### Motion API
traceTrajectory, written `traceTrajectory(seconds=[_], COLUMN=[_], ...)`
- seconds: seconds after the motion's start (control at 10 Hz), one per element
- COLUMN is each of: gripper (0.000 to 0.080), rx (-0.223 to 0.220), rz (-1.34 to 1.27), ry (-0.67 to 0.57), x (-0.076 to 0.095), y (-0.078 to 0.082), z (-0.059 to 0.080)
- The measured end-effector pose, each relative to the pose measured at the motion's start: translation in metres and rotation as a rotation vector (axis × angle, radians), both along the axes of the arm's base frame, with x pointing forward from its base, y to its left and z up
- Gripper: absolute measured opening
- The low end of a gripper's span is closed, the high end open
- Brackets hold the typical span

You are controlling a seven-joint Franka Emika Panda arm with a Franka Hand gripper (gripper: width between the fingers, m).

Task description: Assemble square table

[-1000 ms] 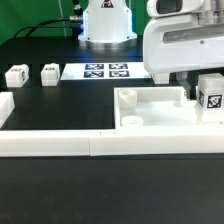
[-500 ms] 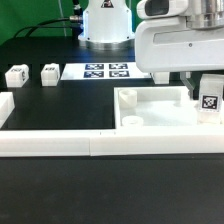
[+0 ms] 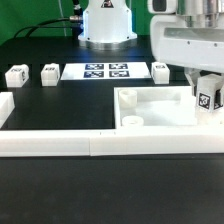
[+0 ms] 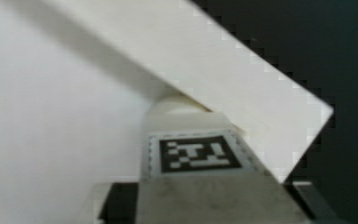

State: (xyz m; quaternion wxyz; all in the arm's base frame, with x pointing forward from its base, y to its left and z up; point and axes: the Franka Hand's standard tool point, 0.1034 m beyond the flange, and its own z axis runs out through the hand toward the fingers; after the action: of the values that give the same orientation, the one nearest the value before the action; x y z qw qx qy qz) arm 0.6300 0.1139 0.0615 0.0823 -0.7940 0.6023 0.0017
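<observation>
One claw, half closed and pinching a short white leg by its sides, the black-and-white tag on the leg facing the exterior camera; in the wrist view the same leg fills the gap between the two dark fingers, its rounded end pointing toward a white edge. One square tabletop, white, raised rim, round hole in the near corner, lying flat on the black table; the held leg sits at its end on the exterior view's right, by the rim, and contact between them cannot be told. Three loose legs standing apart behind: two on the exterior view's left, one just behind the tabletop near the arm. One marker board flat between them. One long white bar lying across the front of the tabletop, with a short white block at its far left. One robot base at the back
</observation>
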Motion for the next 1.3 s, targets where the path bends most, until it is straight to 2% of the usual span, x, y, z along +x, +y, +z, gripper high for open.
traceTrajectory(seconds=[0.1,0.2,0.4,0.5,0.6,0.7,0.8,1.1,1.2,1.3], gripper=[0.0295,0.0295,0.0295,0.0474,0.0608,0.0608,0.0639,0.0648,0.0649,0.0649], rx=[0.040,0.060,0.057,0.053,0.028,0.020,0.028,0.000,-0.023,-0.074], rz=[-0.134,-0.187,-0.173,-0.151,0.092,0.304,0.403,0.586,0.712,0.938], ry=[0.019,0.029,0.027,0.020,-0.032,-0.056,-0.050,-0.083,-0.097,-0.106], x=[0.000,-0.001,-0.001,-0.001,0.000,-0.002,-0.003,-0.003,-0.002,-0.002], y=[-0.002,-0.002,-0.001,-0.001,0.003,0.008,0.009,0.006,0.004,0.002], z=[0.000,0.000,-0.001,-0.001,-0.002,-0.002,-0.002,-0.003,-0.002,-0.001])
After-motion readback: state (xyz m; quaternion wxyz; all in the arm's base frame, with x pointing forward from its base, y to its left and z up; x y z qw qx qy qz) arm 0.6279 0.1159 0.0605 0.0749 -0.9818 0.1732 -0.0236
